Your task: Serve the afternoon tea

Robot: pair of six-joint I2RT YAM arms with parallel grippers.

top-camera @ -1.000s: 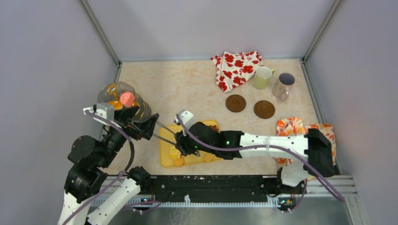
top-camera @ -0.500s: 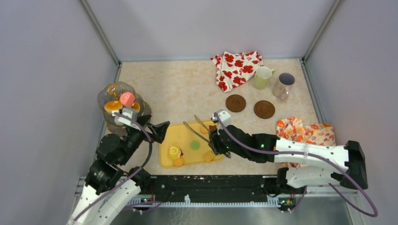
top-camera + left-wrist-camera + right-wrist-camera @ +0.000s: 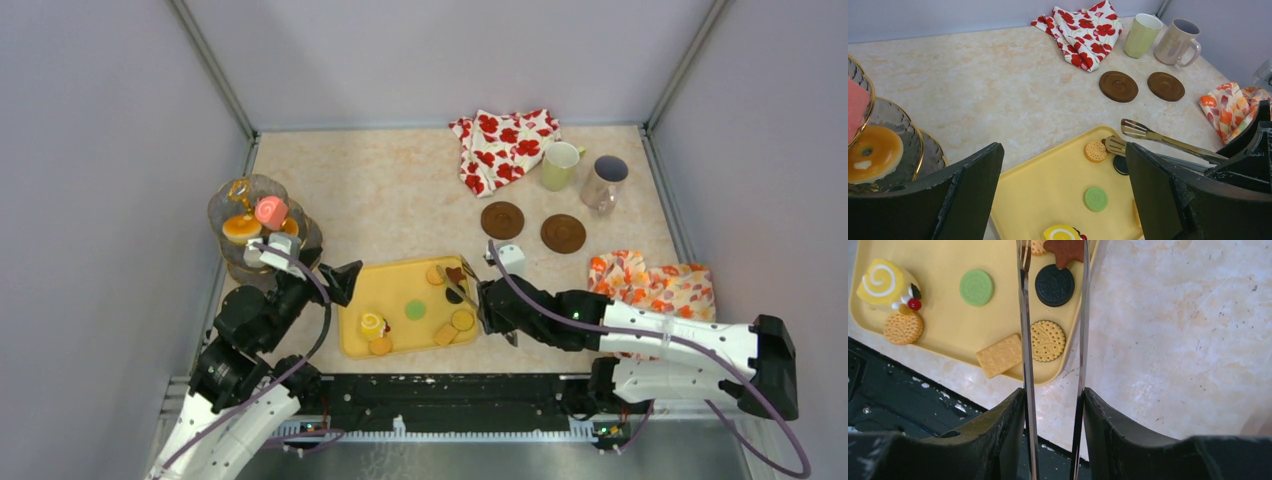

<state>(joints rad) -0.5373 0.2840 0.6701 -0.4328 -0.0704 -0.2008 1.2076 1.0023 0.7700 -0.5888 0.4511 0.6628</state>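
Observation:
A yellow tray holds a yellow swirl roll, a green biscuit and several round biscuits. A glass tiered stand at the left carries a pink roll and an orange tart. My right gripper is shut on metal tongs. The tong tips flank a brown star biscuit above a black biscuit. My left gripper is open and empty over the tray's left edge. A pale-yellow mug and a greyish mug stand at the far right.
Two brown coasters lie in front of the mugs. A red-flowered cloth lies at the back and an orange-flowered cloth at the right. Grey walls enclose the table on three sides.
My right arm has drawn back to the right with the tongs, from over the tray's left part to its right edge. My left arm has lowered beside the stand.

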